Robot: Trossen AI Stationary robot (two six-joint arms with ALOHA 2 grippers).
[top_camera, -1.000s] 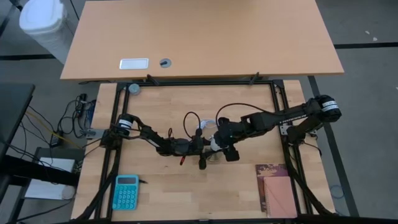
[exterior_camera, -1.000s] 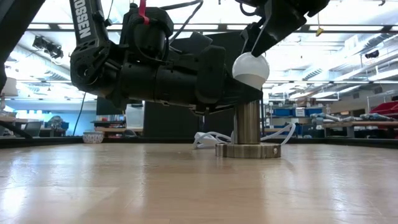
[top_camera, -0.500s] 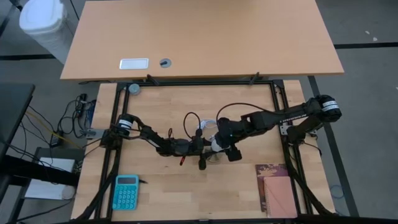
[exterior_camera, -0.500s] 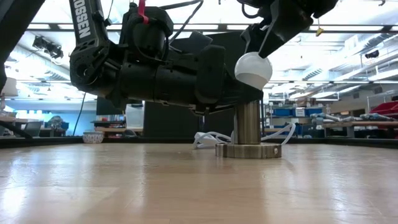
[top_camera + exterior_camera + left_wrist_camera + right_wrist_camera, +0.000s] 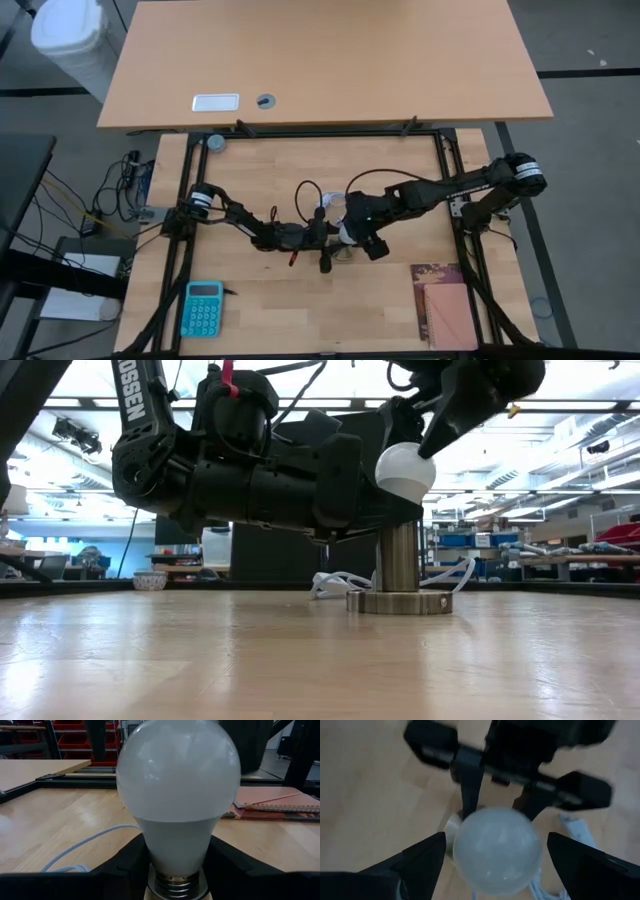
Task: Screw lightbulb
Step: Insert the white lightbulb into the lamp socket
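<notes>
From above, we see both arms meeting near the middle of the table: the left gripper (image 5: 325, 243) reaches in from the left, the right gripper (image 5: 352, 236) from the right, with the lightbulb (image 5: 346, 234) a small white spot between them.

At table height, the lightbulb (image 5: 405, 470) stands upright on the metal socket post (image 5: 399, 557), its long axis vertical, globe up. The right gripper (image 5: 440, 420) hangs just above and to its right, nearer the globe than any other tool.

From the left wrist, the lightbulb (image 5: 178, 795) fills the view, its screw base (image 5: 175, 882) showing at the bottom; the left fingers (image 5: 125, 865) sit either side of that base.

From the right wrist, we look down on the globe (image 5: 496, 849), with the right fingers (image 5: 422, 857) spread well apart and clear of the glass on both sides. We judge the next grip must come straight down the bulb's axis.
</notes>
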